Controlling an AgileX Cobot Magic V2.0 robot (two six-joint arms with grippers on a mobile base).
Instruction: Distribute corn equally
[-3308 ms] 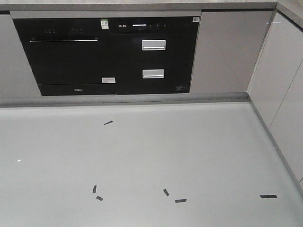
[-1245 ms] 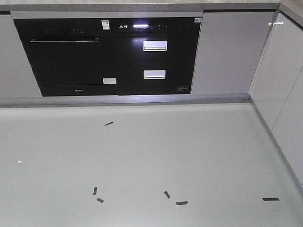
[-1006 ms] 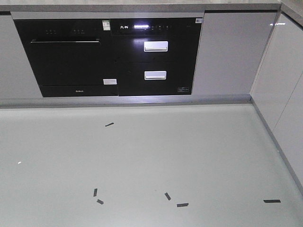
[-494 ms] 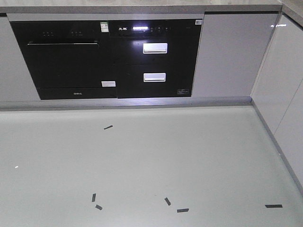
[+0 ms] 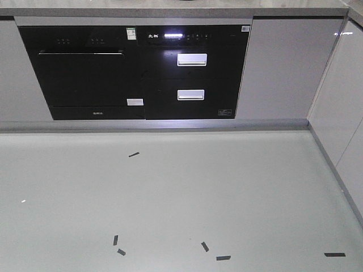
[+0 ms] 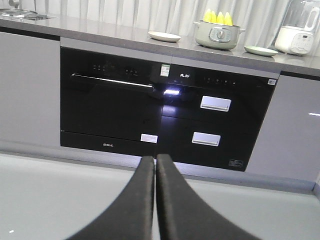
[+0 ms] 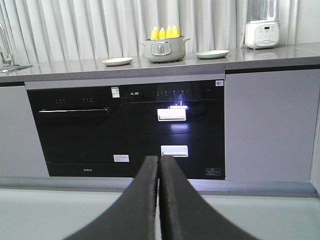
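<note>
Nothing's dished out yet, the corn (image 7: 165, 32) all stands in the pot (image 7: 161, 51) well ahead of and above the left claw (image 6: 155, 160) and right claw (image 7: 159, 160) — both pinched closed, empty — plates (image 7: 117, 61) look bare.

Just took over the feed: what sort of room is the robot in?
Most likely a home kitchen: black built-in appliances under a grey countertop, with a pot holding corn and a blender standing on it.
</note>
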